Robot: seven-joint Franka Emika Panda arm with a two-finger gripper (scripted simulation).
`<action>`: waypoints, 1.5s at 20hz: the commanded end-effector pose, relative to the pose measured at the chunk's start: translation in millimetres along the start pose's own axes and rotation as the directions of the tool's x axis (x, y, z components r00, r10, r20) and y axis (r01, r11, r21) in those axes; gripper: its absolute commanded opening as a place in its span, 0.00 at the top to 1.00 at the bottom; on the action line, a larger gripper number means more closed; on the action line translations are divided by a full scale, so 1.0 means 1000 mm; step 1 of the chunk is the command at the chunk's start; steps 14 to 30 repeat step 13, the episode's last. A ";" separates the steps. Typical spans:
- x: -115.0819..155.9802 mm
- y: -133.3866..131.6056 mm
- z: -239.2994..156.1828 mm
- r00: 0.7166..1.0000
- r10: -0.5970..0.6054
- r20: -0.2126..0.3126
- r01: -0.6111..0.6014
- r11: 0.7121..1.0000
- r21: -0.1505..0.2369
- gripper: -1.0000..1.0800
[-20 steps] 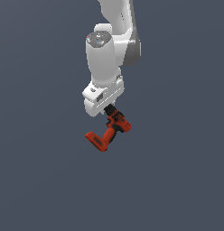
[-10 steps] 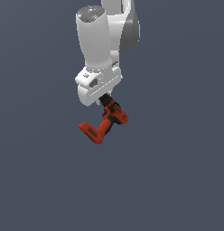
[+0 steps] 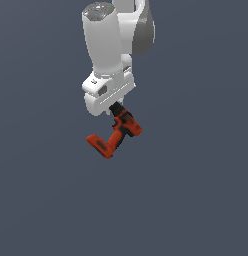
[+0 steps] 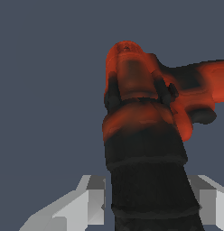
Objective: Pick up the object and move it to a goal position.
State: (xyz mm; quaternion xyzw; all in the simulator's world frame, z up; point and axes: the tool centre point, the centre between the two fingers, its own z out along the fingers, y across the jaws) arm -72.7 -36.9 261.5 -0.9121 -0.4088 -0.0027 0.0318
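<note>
The object, an orange-red power drill [image 3: 117,135] with black trim, hangs in mid-air below my white arm in the exterior view. My gripper [image 3: 116,111] is shut on its black chuck end, and the blocky battery base points down toward the exterior view's left. In the wrist view the drill [image 4: 145,113] fills the middle, its black chuck clamped between my two grey fingers [image 4: 91,200], with my gripper [image 4: 150,203] closed around it. No goal marker shows in either view.
Only a plain dark grey-blue background surrounds the arm [image 3: 108,50] and the drill in both views.
The arm has carried the drill toward the exterior view's left and a little higher. The grip on the drill is unchanged.
</note>
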 end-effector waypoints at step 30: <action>0.003 0.004 -0.036 1.000 0.000 -0.005 0.000 1.000 -0.009 1.00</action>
